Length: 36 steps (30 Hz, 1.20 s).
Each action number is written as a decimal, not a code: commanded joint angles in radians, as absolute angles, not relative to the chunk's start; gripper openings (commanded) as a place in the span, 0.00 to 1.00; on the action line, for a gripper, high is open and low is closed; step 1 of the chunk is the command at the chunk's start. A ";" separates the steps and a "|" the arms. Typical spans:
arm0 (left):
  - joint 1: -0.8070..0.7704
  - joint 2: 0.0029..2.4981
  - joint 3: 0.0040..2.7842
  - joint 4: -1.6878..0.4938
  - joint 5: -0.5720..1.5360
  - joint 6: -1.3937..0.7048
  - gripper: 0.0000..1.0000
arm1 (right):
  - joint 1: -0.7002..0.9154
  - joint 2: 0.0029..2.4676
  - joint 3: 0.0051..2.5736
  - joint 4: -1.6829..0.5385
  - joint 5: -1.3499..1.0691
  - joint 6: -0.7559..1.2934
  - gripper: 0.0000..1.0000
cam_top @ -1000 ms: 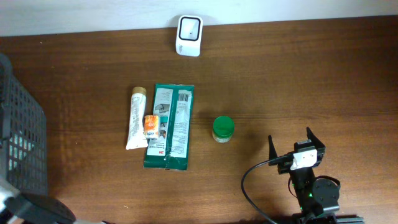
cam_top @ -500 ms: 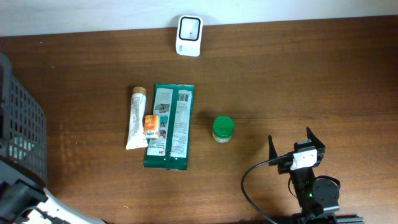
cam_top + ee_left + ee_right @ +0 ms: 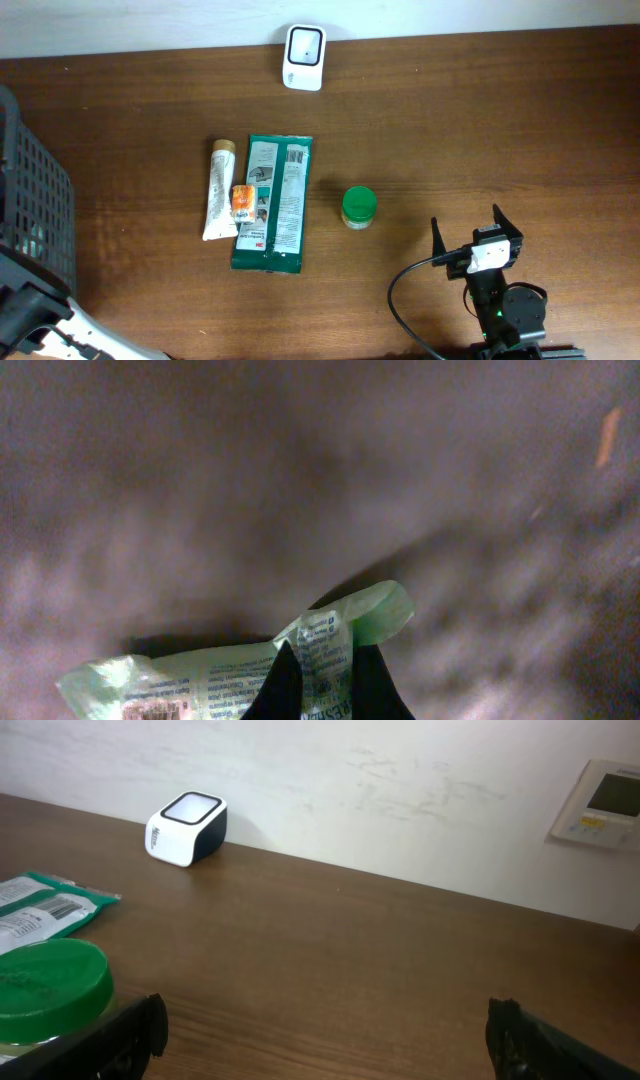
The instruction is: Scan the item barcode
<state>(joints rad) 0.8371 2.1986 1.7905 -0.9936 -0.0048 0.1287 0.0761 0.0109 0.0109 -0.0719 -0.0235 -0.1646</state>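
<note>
A: Where's the pale green packet (image 3: 200, 675)?
B: Pinched between the closed fingers of the left tool (image 3: 328, 665); the background is blurred.
A: And the right tool (image 3: 467, 228)?
B: Fingers wide apart, near the green-lidded jar (image 3: 359, 207) on the counter (image 3: 500, 120).

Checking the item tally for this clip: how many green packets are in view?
2: a dark green packet flat mid-table, a pale green packet pinched in the left hand. The basket may hide more.

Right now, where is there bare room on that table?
Bare wood: the wide right side, between green-lidded jar, scanner and right pincer; also the strip between basket and tube. Crowded: tube, orange packet and green packet lie bunched.
</note>
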 commanded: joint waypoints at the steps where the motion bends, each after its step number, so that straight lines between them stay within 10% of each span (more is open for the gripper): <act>1: 0.841 2.159 1.893 -1.056 -0.050 0.057 0.00 | 0.072 0.004 0.006 -0.075 -0.022 -0.160 0.98; 11: 0.832 1.599 2.084 -1.093 0.263 -0.198 0.00 | 0.072 0.004 0.006 -0.075 -0.022 -0.160 0.98; 16: 0.517 1.482 2.079 -1.169 0.332 -0.196 0.00 | 0.072 0.004 0.006 -0.075 -0.022 -0.160 0.98; 24: -0.224 1.751 1.963 -1.100 -0.009 -0.193 0.00 | 0.072 0.004 0.006 -0.076 -0.022 -0.160 0.98; 36: -0.595 2.228 1.963 -0.889 -0.007 -0.194 0.00 | 0.072 0.004 0.006 -0.075 -0.022 -0.160 0.98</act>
